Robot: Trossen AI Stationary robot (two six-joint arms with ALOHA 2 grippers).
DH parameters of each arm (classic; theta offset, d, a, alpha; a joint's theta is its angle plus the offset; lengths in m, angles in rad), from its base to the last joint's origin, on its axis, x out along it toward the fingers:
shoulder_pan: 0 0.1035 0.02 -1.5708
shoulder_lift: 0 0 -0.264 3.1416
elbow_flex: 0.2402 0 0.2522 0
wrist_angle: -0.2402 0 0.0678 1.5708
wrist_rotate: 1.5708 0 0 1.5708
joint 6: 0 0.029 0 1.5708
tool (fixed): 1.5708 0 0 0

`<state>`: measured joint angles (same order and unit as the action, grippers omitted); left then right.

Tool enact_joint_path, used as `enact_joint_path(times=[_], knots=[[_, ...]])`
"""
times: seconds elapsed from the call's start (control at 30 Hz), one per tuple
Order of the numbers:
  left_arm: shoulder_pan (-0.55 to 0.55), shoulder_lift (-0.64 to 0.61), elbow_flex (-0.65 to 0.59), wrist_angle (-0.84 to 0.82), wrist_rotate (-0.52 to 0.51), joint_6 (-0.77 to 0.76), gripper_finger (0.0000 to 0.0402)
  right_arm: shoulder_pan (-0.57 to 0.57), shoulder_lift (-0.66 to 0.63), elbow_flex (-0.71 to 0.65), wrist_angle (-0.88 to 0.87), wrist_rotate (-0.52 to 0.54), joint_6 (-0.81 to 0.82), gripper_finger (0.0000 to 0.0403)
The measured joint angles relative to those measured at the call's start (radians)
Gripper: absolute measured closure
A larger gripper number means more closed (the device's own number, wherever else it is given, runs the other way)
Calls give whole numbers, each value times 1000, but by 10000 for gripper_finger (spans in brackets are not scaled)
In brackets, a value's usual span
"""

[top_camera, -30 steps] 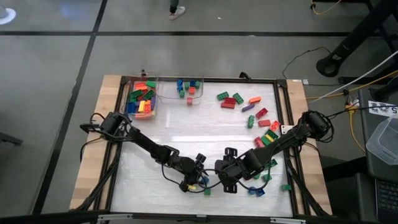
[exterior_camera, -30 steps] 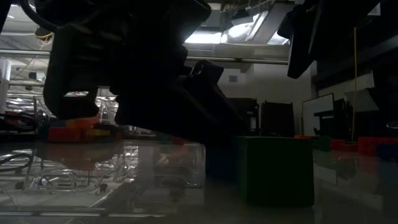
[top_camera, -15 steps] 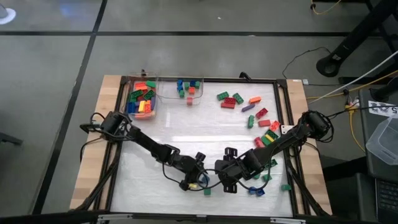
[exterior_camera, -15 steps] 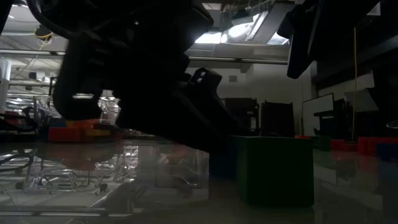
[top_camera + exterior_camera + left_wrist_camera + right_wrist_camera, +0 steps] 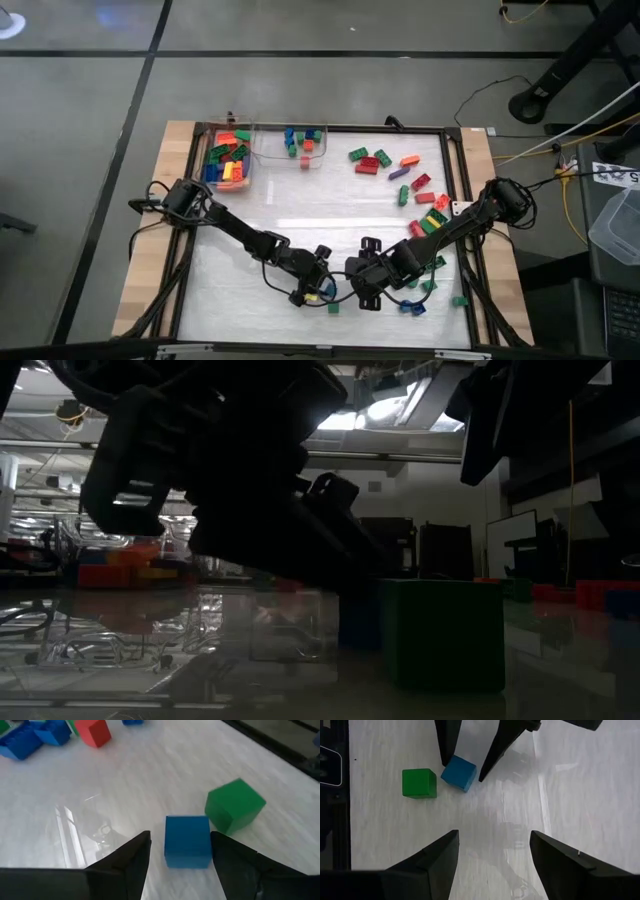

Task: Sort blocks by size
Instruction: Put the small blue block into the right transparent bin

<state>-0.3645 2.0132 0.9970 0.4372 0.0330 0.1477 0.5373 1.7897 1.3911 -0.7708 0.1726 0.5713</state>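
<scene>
A small blue block [image 5: 187, 842] lies on the white table near its front edge, with a small green block [image 5: 234, 811] just beside it. My left gripper [image 5: 180, 835] is open and slants down over the blue block, one finger on either side of it. The right wrist view shows those fingers astride the blue block [image 5: 459, 773], with the green block [image 5: 419, 783] next to it. My right gripper [image 5: 492, 845] hovers open above bare table close by, with nothing between its fingers. In the high view the two grippers stand close together, left [image 5: 320, 292] and right [image 5: 366, 296]. My left gripper has its fingers on either side of the blue block, slanting down at it from the table's left. One finger lies right at the block's side [image 5: 209, 840], and I cannot tell whether it touches. There is a gap at the other finger. The block rests flat on the table.
Two clear bins stand at the far left: one [image 5: 229, 160] holds longer blocks, the other [image 5: 297, 145] short ones. Loose blocks lie at the far right [image 5: 385, 162] and along the right side [image 5: 428, 220]. More lie near the front right [image 5: 412, 305]. A dark frame [image 5: 455, 180] rims the table.
My left gripper has rolled a little about its own pointing line while staying in place over the blue block. The block has kept its spot.
</scene>
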Motion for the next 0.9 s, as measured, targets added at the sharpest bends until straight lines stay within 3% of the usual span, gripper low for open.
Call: enact_joint_path(times=[0.57,0.77,0.9], knots=[[1,29,2,20,31,-11,267,0,0,0,18,-1,0,160],[19,-39,0,-17,1,-6,288,0,0,0,24,-7,0,160],[56,-132,0,-140,-55,-9,284,0,0,0,69,-26,8,160]])
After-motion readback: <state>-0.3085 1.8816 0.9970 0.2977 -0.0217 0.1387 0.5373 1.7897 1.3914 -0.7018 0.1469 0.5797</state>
